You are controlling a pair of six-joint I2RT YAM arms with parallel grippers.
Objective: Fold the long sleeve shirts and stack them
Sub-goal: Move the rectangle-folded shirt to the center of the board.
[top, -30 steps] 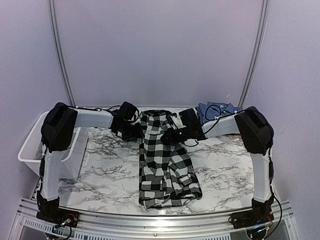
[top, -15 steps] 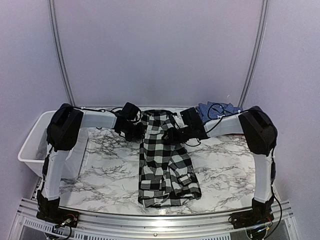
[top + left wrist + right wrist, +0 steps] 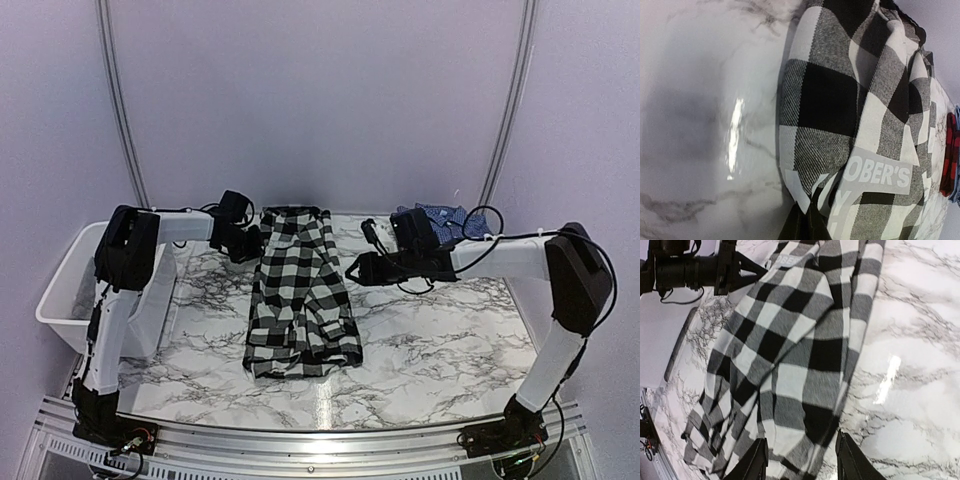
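Right wrist shows right jaws spread; left wrist shows left jaws seemingly pinching the buffalo-check shirt.

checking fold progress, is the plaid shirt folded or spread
Folded lengthwise: the plaid shirt lies as a narrow strip with overlapping layers.

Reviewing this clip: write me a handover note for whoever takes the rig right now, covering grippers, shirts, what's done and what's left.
Left gripper: shut on the far left edge of the black-and-white buffalo-check cloth shirt.
Right gripper: open at that shirt's right edge, holding nothing.
Shirts: the check one lies as a long narrow strip on the marble-patterned table; the blue fine-checked shirt lies folded on a stack at the far right corner.
Done: check shirt narrowed lengthwise.
Left: fold it shorter, stack it with the blue one.
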